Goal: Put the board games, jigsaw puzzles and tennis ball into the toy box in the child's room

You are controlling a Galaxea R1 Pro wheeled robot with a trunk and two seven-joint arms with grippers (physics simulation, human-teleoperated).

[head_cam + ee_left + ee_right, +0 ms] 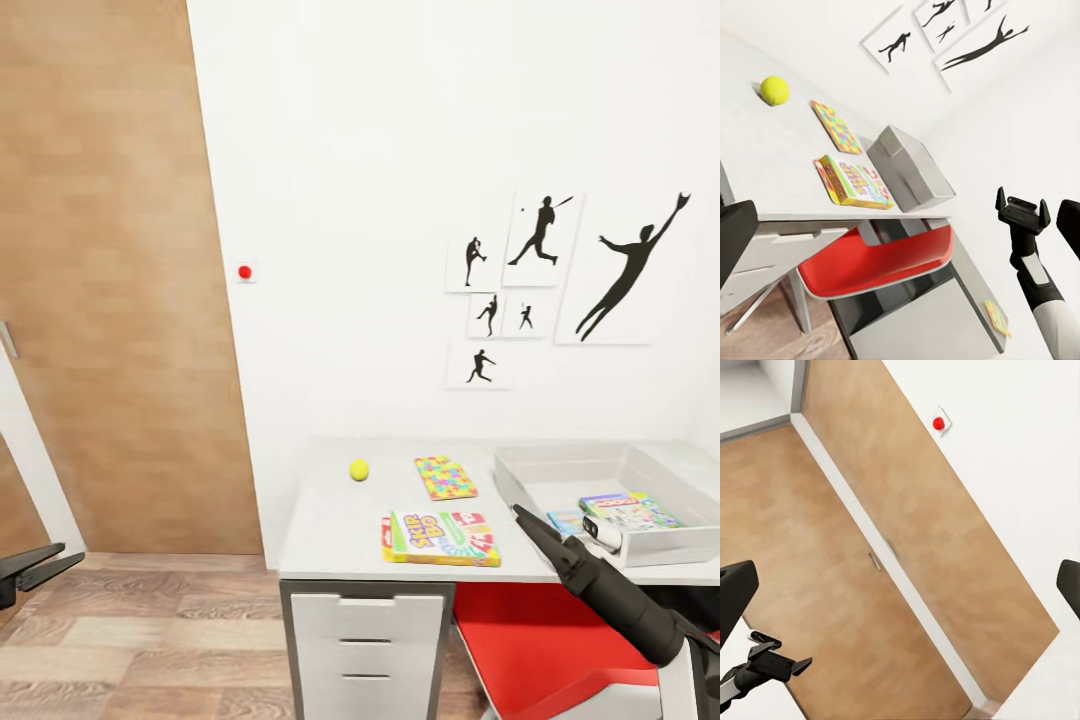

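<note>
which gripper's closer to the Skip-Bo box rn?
Right. The right gripper hovers some way from the Skip-Bo box; the left gripper sits far off, beyond the table's edge.

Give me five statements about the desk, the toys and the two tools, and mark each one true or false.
1. The tennis ball lies on the table, outside the toy box. True.
2. The Skip-Bo game is already inside the toy box. False: it lies flat on the table near the front edge, beside the box.
3. A printed game box sits inside the toy box. True.
4. The right tool grips the jigsaw puzzle. False: it holds nothing, and the puzzle lies free on the table.
5. The left tool hovers over the tennis ball. False: it is off to the side, over the floor, away from the table.
</note>
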